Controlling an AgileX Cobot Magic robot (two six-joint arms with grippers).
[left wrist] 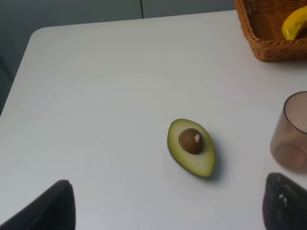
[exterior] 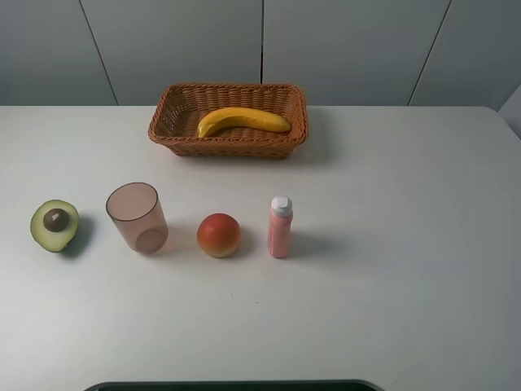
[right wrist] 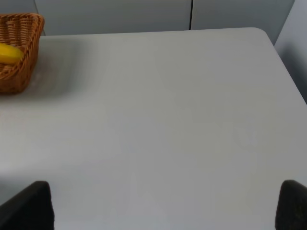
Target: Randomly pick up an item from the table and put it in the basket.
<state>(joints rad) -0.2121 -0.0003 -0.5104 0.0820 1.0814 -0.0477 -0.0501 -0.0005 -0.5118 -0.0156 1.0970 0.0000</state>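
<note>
Wicker basket (exterior: 229,143), brown woven, rectangular, low sloping sides, sits at the far middle of the white surface (exterior: 407,244). Banana (exterior: 242,120) lies inside it, long, curved, glossy yellow, lengthwise along the basket floor. It is the only thing in there.

Front row, left to right: half avocado (exterior: 55,225), cut face up, brown pit in the centre, dark green skin rim. Tumbler (exterior: 137,217), translucent brownish plastic, upright, empty. Round red-orange fruit (exterior: 219,235), smooth. Pink bottle (exterior: 280,227), upright, white cap. The 4 stand apart, none touching.

Right half of the surface is bare out to the rounded far corner. Wide open strip between the row and the basket.

Left pincer (left wrist: 168,211): 2 dark fingertips (left wrist: 50,208) at the frame corners, spread wide, nothing between, avocado just ahead. Right pincer (right wrist: 163,208): fingertips (right wrist: 29,206) likewise spread wide, holding nothing, over bare surface.
</note>
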